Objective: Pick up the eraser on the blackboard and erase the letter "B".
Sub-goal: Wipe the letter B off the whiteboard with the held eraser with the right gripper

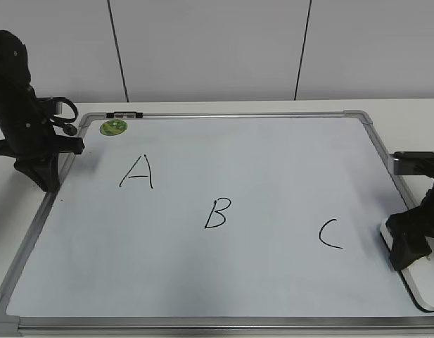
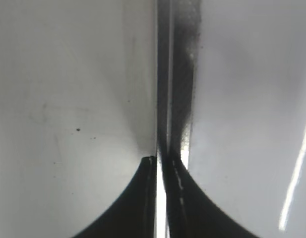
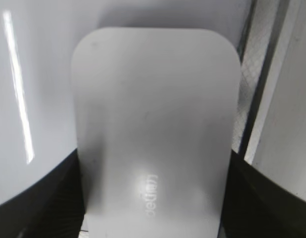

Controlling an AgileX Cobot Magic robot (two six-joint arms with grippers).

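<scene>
1 board (image 1: 273, 176) takes up most of the white worktop (image 1: 413, 113), its silver frame running close to the near edge of the exterior view and leaving only a narrow strip of worktop at the far side and on the right. 3 black letters cross it from far left to near right: A (image 1: 137, 171), B (image 1: 217, 213) and C (image 1: 330, 234), each well apart from the next, with bare white surface all around B.

The left arm (image 1: 23, 113) stands over the board's left frame rail, beside A; its pincer (image 2: 160, 168) has its 2 fingers pressed nearly together with nothing between them, tips right at the frame strip.

The right pincer (image 1: 408, 246) sits at the board's right rail, near C. In the right wrist view its dark fingers (image 3: 38, 198) flank the eraser (image 3: 155, 129) on both long sides, touching it, so it is gripping the eraser; whether the eraser is lifted off the surface cannot be told. The eraser lies over the right frame edge, near corner of the board.

1 green magnet (image 1: 113, 127) sits in the far left corner, just inside the frame.
</scene>
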